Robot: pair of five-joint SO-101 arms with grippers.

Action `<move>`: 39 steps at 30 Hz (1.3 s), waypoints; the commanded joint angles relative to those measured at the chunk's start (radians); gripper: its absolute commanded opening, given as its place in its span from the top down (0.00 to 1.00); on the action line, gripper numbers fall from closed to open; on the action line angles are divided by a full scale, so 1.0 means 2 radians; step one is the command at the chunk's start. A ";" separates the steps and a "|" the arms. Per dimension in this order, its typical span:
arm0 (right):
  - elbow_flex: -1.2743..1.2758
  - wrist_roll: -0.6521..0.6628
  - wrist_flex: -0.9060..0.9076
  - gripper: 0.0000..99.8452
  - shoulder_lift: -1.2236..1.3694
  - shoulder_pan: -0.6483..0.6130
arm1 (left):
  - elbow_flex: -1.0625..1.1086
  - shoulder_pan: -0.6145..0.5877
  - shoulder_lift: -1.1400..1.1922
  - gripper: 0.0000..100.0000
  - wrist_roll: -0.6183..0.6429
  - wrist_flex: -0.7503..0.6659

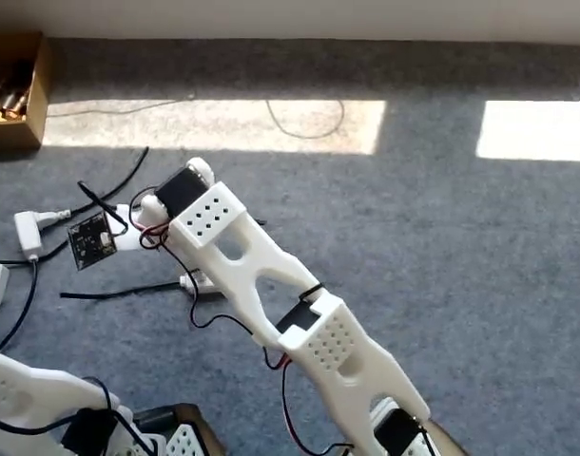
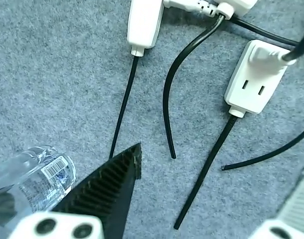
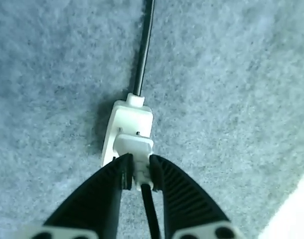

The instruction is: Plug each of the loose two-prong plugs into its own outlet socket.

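Grey carpet covers the whole work surface, crossed by patches of sunlight. The right arm stretches across it from the near edge toward the middle. The left arm sits low at the near left corner, and a wooden box stands at the far left. In the left wrist view a clear plastic bottle lies beside the black ribbed finger of the left gripper. The pale ribbed shape at the frame's edge seems to be its other finger, so the jaws look spread wide with nothing between them. Ahead of it lies a white two-slot outlet socket with a white plug pushed into its far side. A second white socket block lies beside it, and loose black cable ends lie between the two. The right gripper is closed tight on a small white two-prong plug. That plug is pressed against a white outlet socket lying flat on the carpet, with the socket's black cord running away from it.
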 commanded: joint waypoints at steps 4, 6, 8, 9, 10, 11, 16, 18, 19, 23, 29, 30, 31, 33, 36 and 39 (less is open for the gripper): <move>0.024 0.005 0.019 0.99 0.000 0.013 | -0.016 0.009 -0.003 0.55 -0.003 0.004; 0.024 0.008 0.020 0.99 -0.003 0.016 | -0.016 0.008 -0.003 0.55 -0.003 0.004; 0.022 0.008 0.020 0.99 -0.004 0.019 | -0.012 0.008 -0.003 0.55 -0.003 0.004; 0.021 0.008 0.020 0.99 -0.004 0.020 | -0.009 0.008 -0.003 0.55 -0.004 0.004; 0.021 0.008 0.020 0.99 -0.004 0.020 | -0.006 0.009 -0.003 0.55 -0.004 0.004; 0.021 0.008 0.021 0.99 -0.004 0.020 | -0.003 0.010 -0.003 0.55 -0.004 0.004; 0.021 0.008 0.021 0.99 -0.015 0.020 | -0.004 0.011 -0.003 0.55 -0.004 0.004; 0.025 -0.002 0.021 0.99 -0.031 0.014 | -0.004 0.011 -0.004 0.55 -0.004 0.004; 0.026 -0.003 0.021 0.99 -0.040 0.011 | -0.004 0.011 -0.003 0.55 -0.004 0.004; 0.038 -0.003 0.021 0.99 -0.059 0.011 | -0.004 0.011 -0.003 0.55 -0.004 0.004; 0.051 -0.005 0.021 0.99 -0.062 0.013 | -0.004 0.011 -0.003 0.55 -0.004 0.004; 0.046 -0.005 0.021 0.99 -0.063 0.013 | -0.004 0.011 -0.003 0.55 -0.004 0.004; 0.043 -0.005 0.021 0.99 -0.066 0.013 | -0.004 0.011 -0.003 0.55 -0.004 0.004; 0.046 -0.005 0.021 0.99 -0.082 0.013 | -0.004 0.011 -0.003 0.55 -0.005 0.004; 0.068 -0.005 0.021 0.99 -0.101 0.017 | -0.004 0.012 -0.003 0.55 -0.005 0.004; 0.089 -0.018 0.020 0.99 -0.107 0.035 | -0.003 0.012 -0.003 0.55 -0.005 0.004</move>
